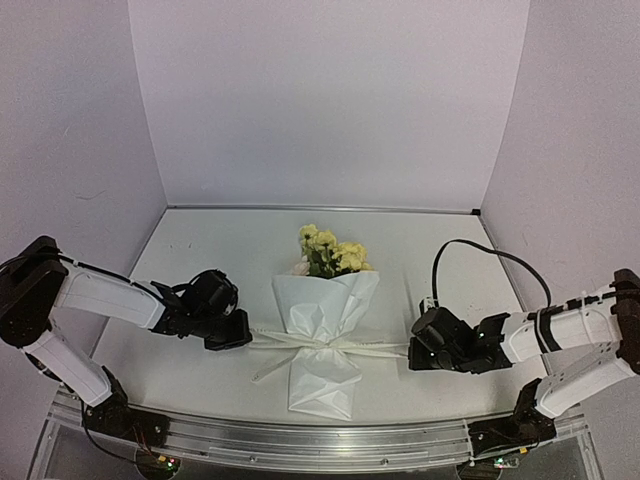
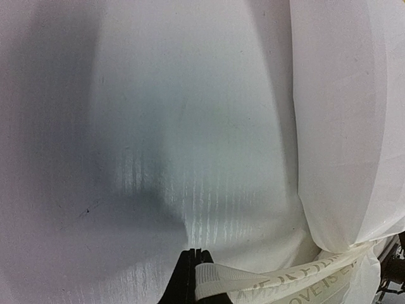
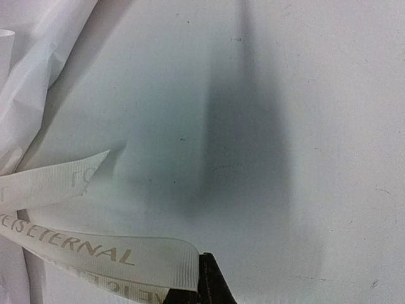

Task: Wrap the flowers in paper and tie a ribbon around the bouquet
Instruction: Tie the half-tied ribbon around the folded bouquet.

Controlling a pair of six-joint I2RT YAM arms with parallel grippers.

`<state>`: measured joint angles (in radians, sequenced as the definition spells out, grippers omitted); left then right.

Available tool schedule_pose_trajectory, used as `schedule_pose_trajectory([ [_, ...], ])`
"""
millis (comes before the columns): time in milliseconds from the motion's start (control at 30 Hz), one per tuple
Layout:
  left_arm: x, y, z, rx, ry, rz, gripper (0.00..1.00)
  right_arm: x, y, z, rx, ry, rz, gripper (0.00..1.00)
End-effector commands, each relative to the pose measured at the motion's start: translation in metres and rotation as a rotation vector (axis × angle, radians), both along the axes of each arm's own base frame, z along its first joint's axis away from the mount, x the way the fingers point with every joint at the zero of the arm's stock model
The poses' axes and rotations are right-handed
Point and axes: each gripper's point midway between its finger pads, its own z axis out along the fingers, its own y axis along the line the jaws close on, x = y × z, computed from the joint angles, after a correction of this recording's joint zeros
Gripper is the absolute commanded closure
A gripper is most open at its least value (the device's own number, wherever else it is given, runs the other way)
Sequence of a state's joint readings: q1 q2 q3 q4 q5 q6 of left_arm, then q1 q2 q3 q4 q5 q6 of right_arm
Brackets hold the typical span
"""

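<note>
The bouquet is laid at the middle of the tabletop. Its flowers are pointed toward the back wall and its folded foot is turned toward the metal rail at the near edge. The paper is flared into a collar under the blossoms and gathered to a narrow waist lower down, where the ribbon is knotted.

From that knot one ribbon loop is stretched to the left of the bouquet and one to the right, both nearly level. A shorter loose tail is seen slanting from the waist toward the near left. Gold lettering is printed along the strip.

The left pincer is pressed together on the left ribbon loop, near the bouquet's left edge. The right pincer is pinching the right loop, near the right edge; neither is touching the paper.

Behind the flowers, bare tabletop is left up to the back wall. Open surface is also left beyond each pincer toward the side walls. A black cable is looped to the right of the bouquet, above the right arm. Little room is left between the paper foot and the rail.
</note>
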<state>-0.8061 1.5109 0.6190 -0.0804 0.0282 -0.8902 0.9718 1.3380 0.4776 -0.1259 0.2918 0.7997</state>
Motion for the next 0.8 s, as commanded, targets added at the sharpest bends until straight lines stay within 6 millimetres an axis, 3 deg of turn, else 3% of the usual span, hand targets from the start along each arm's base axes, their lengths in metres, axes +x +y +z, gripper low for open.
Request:
schedule_pose_trajectory([
  [0, 0.001, 0.067, -0.023, 0.201, 0.030, 0.145, 1.00, -0.017, -0.082, -0.015, -0.379, 0.041, -0.042, 1.00],
  [300, 0.004, 0.068, -0.025, 0.192, 0.039, 0.137, 1.00, -0.017, -0.083, -0.010, -0.414, 0.049, -0.016, 1.00],
  [433, 0.002, 0.077, -0.027, 0.184, 0.045, 0.156, 1.00, -0.023, -0.103, -0.015, -0.430, 0.081, -0.058, 1.00],
  [600, 0.001, 0.076, -0.030, 0.175, 0.054, 0.154, 1.00, -0.026, -0.102, -0.017, -0.424, 0.111, -0.043, 1.00],
  [767, 0.009, 0.057, -0.019, 0.100, 0.023, 0.102, 1.00, -0.025, -0.073, -0.010, -0.377, 0.139, 0.061, 1.00],
])
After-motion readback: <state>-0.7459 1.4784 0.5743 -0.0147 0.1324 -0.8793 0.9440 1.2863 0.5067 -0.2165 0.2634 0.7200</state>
